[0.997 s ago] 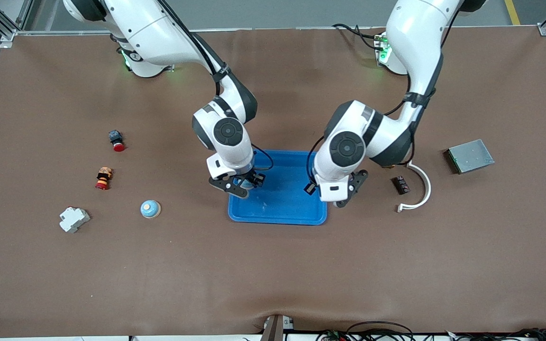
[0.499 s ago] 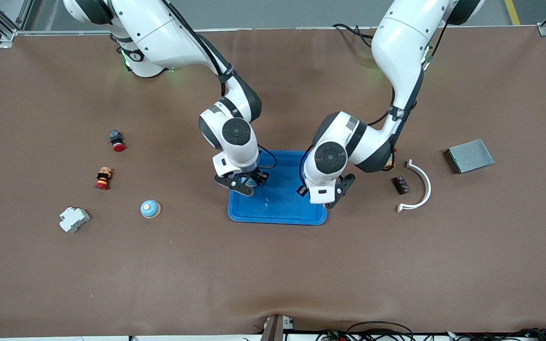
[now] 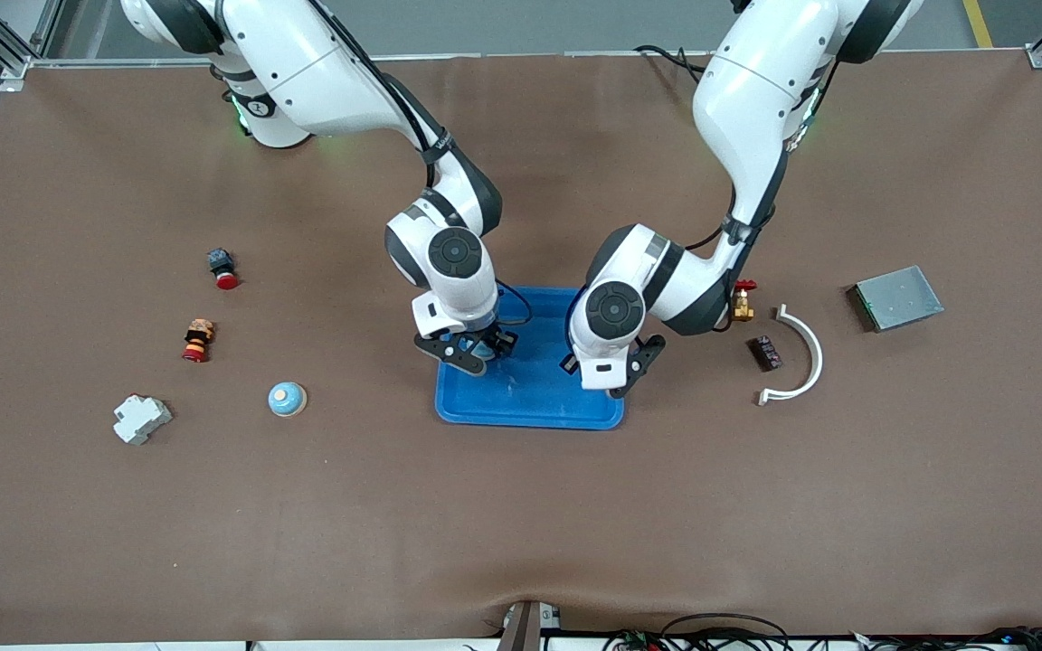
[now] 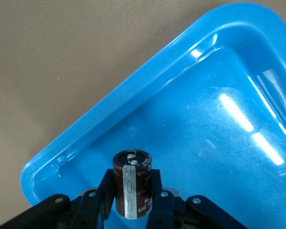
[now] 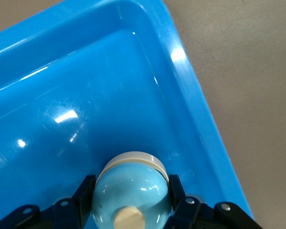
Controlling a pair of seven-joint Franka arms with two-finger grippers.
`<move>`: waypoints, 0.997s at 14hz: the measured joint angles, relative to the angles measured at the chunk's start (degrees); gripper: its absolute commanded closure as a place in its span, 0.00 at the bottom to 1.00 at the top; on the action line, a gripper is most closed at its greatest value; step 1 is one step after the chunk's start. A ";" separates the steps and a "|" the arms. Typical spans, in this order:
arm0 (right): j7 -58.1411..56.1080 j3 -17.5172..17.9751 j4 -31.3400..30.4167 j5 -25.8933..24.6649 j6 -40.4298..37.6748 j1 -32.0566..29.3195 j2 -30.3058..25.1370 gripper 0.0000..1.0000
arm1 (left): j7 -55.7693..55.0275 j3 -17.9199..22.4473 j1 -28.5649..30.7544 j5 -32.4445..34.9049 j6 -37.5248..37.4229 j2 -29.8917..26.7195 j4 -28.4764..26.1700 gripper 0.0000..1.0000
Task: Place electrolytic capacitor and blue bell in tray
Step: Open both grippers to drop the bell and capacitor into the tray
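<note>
While the electrolytic capacitor [image 4: 131, 183] sits clamped upright in your left pincer [image 4: 132, 200] over the tray [image 3: 539, 409], your right pincer [image 5: 131, 202] grips the blue bell [image 5: 132, 191] over the tray's end toward the right arm. Both pincers have closed in over the tray in the last second; the left, earlier at its rim, now hangs over its floor. Judging by that, both releases are next. A second blue bell [image 3: 287, 399] stays on the table [image 3: 521, 524], untouched.
</note>
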 measured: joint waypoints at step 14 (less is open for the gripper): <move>1.29 -0.55 3.50 -0.08 -4.09 0.42 0.73 0.00 | 0.00 0.10 -0.64 1.21 0.86 0.94 -0.01 0.00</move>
